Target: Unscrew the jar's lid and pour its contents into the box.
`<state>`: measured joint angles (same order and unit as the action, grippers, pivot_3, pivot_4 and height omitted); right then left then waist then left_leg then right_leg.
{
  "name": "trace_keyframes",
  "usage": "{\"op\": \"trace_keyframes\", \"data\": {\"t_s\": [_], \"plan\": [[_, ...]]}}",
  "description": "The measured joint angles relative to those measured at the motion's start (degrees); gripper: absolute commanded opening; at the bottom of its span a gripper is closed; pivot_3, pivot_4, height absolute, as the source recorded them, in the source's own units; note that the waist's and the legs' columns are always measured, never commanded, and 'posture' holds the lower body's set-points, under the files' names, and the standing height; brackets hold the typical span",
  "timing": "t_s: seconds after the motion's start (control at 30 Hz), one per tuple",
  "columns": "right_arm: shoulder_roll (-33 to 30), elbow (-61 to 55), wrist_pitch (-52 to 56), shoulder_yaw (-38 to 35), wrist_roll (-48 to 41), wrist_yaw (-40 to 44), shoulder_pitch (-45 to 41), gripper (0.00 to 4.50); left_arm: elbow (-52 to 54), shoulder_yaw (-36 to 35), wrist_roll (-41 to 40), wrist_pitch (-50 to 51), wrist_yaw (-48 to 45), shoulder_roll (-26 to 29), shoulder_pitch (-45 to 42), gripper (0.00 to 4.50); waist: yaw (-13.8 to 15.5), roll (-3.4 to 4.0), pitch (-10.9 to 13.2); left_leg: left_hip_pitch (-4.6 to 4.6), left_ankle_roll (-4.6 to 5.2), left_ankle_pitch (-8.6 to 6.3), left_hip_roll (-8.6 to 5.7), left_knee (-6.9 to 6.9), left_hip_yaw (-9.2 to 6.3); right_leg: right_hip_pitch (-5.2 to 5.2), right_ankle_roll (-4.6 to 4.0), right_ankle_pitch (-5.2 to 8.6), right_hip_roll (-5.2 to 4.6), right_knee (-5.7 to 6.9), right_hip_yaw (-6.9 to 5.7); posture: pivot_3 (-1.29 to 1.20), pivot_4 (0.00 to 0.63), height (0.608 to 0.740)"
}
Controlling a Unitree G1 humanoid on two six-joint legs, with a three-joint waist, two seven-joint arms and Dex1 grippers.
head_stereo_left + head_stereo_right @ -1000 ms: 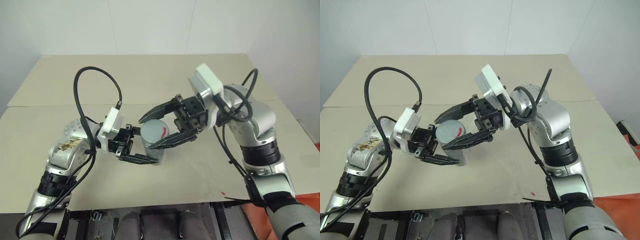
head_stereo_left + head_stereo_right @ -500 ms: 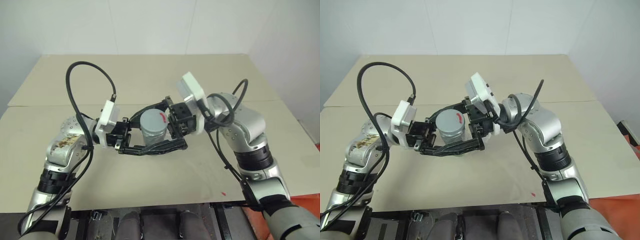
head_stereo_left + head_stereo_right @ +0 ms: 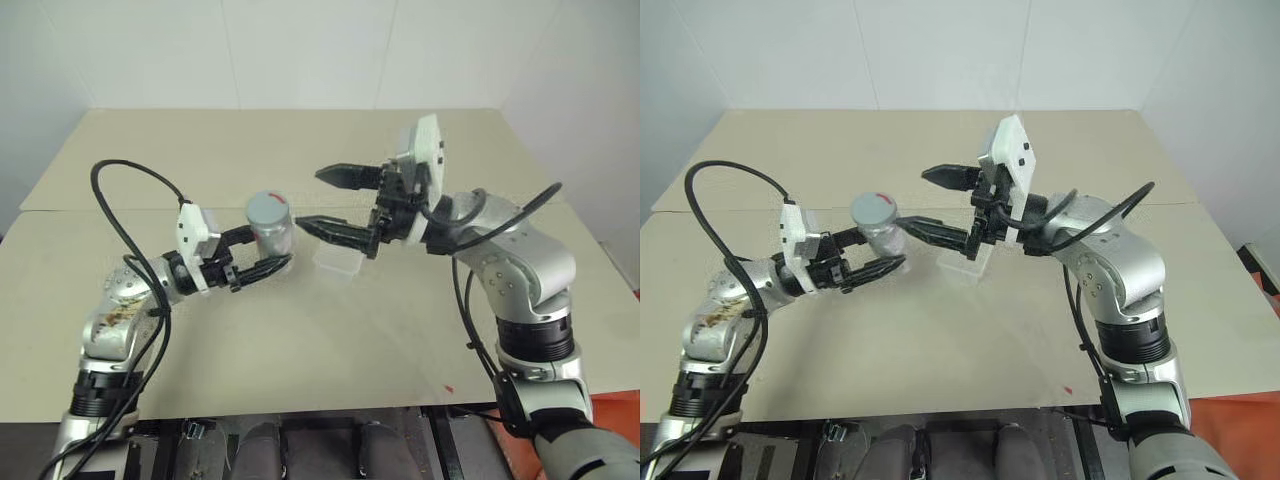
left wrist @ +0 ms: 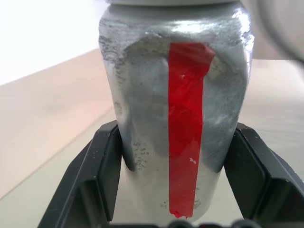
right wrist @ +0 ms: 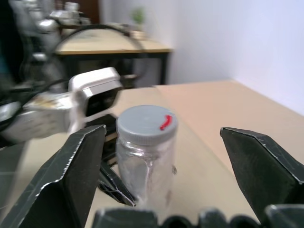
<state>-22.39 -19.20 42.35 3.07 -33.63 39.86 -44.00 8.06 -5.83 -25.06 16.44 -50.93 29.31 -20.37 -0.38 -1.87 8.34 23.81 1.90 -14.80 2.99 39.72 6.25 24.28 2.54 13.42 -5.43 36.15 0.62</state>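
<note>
One clear jar (image 3: 271, 232) with a grey lid (image 3: 267, 207) still on stands upright, long axis vertical, a red tape stripe (image 4: 185, 128) down its side, no writing. Left tool (image 3: 262, 257) pinches its lower body above the bench (image 3: 300, 330). Right tool (image 3: 340, 201) gapes beside it, over the frosted box (image 3: 339, 261).

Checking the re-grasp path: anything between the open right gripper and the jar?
Nothing. In the right wrist view the right gripper faces the jar across a bare stretch, with its lid on; the left gripper holds it.
</note>
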Motion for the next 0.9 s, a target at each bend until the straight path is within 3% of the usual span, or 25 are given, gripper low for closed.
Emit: {"op": "trace_keyframes", "data": {"t_s": [0.17, 0.33, 0.9], "plan": [[5.72, -1.78, 4.13, 2.95, 3.69, -11.41, -1.36, 4.47, 0.59, 1.17, 4.49, 0.11, 10.40, -4.58, -0.22, 2.78, -0.38, 0.00, 0.00, 0.00, -0.03, 0.02, 0.01, -0.02, 0.00, 0.04, 0.00, 0.00, 0.01, 0.04, 0.01, 0.00, 0.150, 0.740], [10.83, -1.75, 6.19, 7.24, 8.19, -19.04, -3.81, 4.47, 1.82, 3.14, 6.12, 0.84, 14.30, -6.12, -1.51, 2.78, -0.36, 0.00, 0.00, 0.03, -0.05, 0.03, -0.01, -0.03, 0.01, 0.03, 0.00, 0.00, 0.00, 0.05, -0.01, 0.00, 0.150, 0.740], [12.76, 1.12, 6.22, 10.30, 15.50, -21.80, -5.33, 4.47, 2.35, 3.52, 6.74, 1.20, 14.67, -6.06, -1.56, 2.78, -0.38, 0.00, 0.00, 0.02, -0.04, 0.02, 0.00, -0.04, 0.00, 0.03, 0.00, 0.00, 0.01, 0.02, -0.02, 0.00, 0.150, 0.740]]}}
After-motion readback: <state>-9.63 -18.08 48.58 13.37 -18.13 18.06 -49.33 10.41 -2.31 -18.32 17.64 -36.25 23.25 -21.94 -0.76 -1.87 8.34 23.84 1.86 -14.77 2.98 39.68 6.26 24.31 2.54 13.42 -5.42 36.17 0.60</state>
